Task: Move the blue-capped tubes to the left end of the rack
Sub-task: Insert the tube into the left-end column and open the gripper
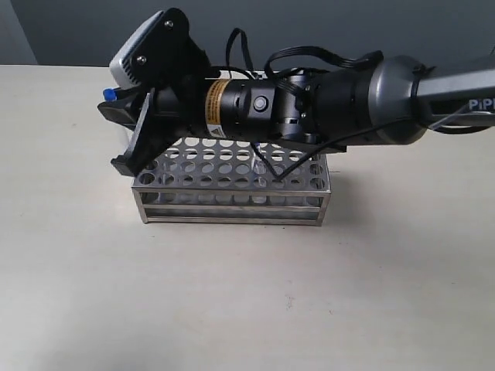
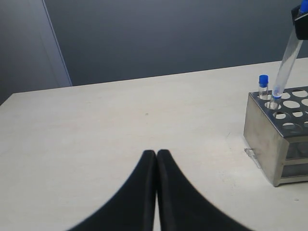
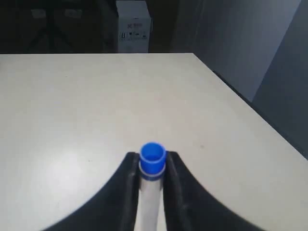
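The left gripper [image 2: 156,155] lies low over a cream-coloured tabletop [image 1: 232,301], and its two black fingers are pressed together with nothing between them. Farther along the table stands a rectangular shiny steel test-tube rack [image 1: 232,202]; its top plate is pierced with rows of round holes and its sides are open. The right arm reaches across from the right and above the rack, hiding much of the top plate, so the right gripper [image 3: 152,161] sits over the rack's left end. Its black fingers pinch a thin clear tube just under its bright blue cap [image 3: 153,155]. This held tube [image 2: 288,62] leans at a tilt, and its lower tip meets a hole near the left end of the rack; whether the tip is already inside the hole or only at its mouth is hard to tell. Just beside it, a second tube [image 2: 263,86], small, clear and blue-capped, stands upright in the corner hole at that same end. Beyond the table is a dark grey wall [image 2: 168,38].
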Action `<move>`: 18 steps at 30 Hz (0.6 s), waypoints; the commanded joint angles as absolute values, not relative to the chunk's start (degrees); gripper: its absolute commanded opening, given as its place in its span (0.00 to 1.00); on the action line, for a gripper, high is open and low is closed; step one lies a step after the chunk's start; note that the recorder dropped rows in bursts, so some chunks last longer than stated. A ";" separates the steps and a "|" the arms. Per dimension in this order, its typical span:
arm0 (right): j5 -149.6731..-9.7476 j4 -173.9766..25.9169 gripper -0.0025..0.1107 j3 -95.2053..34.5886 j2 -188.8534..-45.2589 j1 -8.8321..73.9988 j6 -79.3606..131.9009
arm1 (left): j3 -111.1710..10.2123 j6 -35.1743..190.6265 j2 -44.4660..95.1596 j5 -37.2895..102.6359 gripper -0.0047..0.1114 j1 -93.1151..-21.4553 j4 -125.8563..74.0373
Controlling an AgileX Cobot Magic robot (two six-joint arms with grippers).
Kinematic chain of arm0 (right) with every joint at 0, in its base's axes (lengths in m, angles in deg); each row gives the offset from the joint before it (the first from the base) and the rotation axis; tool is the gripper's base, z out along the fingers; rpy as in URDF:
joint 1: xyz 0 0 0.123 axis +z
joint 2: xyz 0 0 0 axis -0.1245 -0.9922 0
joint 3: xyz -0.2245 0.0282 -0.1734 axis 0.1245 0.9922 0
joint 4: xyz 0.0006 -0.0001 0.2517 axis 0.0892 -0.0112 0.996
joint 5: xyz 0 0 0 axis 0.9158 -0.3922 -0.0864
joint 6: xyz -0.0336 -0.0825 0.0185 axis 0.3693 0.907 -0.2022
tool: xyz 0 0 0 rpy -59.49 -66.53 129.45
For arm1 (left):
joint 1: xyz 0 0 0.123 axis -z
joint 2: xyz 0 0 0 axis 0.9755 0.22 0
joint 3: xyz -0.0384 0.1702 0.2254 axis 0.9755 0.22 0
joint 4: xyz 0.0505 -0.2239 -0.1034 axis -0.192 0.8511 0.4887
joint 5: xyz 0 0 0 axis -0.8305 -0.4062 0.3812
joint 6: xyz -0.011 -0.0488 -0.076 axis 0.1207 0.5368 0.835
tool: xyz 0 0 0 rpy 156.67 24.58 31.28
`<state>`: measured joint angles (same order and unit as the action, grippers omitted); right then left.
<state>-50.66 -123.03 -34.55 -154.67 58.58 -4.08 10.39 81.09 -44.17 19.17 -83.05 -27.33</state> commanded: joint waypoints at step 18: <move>-55.51 -123.92 0.03 -34.25 -159.68 58.47 -4.60 | 10.21 81.11 -44.47 19.37 0.05 -82.81 -27.26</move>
<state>-56.36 -124.01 -34.55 -158.55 58.71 -4.55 10.39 81.09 -44.17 19.17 -83.05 -27.33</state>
